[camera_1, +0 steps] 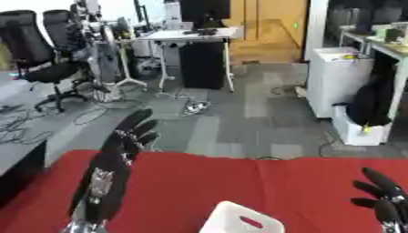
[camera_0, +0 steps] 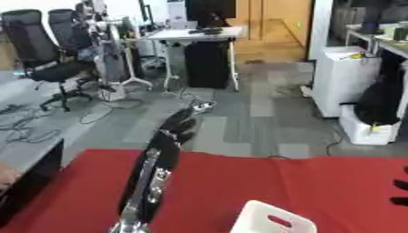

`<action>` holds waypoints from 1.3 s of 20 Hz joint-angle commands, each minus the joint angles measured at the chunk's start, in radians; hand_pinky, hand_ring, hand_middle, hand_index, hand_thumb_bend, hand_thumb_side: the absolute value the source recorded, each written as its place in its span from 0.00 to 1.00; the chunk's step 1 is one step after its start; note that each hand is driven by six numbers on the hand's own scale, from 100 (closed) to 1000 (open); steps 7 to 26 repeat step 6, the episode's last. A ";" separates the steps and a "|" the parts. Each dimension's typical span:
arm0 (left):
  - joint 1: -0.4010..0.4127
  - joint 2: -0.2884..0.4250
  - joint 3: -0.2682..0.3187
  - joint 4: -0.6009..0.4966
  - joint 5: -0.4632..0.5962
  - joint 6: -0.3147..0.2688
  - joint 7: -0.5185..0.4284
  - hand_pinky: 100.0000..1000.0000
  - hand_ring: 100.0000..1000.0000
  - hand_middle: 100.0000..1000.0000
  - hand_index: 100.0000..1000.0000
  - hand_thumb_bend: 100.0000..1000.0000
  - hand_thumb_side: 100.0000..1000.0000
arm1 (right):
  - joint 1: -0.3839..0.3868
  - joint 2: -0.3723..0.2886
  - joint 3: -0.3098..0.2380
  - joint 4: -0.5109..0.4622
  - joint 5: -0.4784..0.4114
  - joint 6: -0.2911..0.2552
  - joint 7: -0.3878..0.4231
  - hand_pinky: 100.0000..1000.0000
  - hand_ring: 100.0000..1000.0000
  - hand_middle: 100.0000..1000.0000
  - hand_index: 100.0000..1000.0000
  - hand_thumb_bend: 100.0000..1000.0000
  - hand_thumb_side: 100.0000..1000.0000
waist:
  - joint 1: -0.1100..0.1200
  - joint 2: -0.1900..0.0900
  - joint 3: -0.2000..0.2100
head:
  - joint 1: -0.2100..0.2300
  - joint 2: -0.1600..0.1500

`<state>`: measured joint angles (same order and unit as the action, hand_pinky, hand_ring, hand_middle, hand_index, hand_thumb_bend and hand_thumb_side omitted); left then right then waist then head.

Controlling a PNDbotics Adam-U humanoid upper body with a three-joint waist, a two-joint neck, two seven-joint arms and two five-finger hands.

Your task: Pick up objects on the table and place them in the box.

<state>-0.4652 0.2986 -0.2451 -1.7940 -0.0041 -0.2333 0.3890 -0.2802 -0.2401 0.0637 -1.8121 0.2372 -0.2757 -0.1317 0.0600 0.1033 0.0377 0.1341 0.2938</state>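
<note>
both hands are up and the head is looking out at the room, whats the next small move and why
Probably tilt the head down first. The left hand is raised open over the red table, the right hand is open at the right edge, and only a corner of the white box shows at the bottom. No objects to pick other than the box are in view, so there is nothing else to reach for yet.

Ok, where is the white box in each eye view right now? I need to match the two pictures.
Left eye view: the white box sits at the bottom edge, right of centre, on the red table, right of the raised left hand.
Right eye view: the white box is at the bottom edge near centre, with the right hand at the lower right.
Shared landmark: the box's red-showing handle slot.
</note>
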 commanded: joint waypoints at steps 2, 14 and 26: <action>0.022 -0.054 0.036 -0.032 -0.037 -0.058 0.011 0.89 0.91 0.90 0.94 0.24 1.00 | -0.052 0.011 0.002 -0.039 -0.014 -0.011 -0.057 0.71 0.84 0.94 0.96 0.00 1.00 | -0.012 -0.012 0.013 | 0.025 -0.056; 0.062 -0.100 0.055 -0.054 -0.113 -0.101 0.030 0.89 0.91 0.90 0.93 0.19 1.00 | -0.079 0.025 0.000 -0.059 -0.004 -0.024 -0.113 0.76 0.88 0.95 0.97 0.00 1.00 | -0.024 -0.013 0.030 | 0.046 -0.095; 0.062 -0.100 0.055 -0.054 -0.113 -0.101 0.030 0.89 0.91 0.90 0.93 0.19 1.00 | -0.079 0.025 0.000 -0.059 -0.004 -0.024 -0.113 0.76 0.88 0.95 0.97 0.00 1.00 | -0.024 -0.013 0.030 | 0.046 -0.095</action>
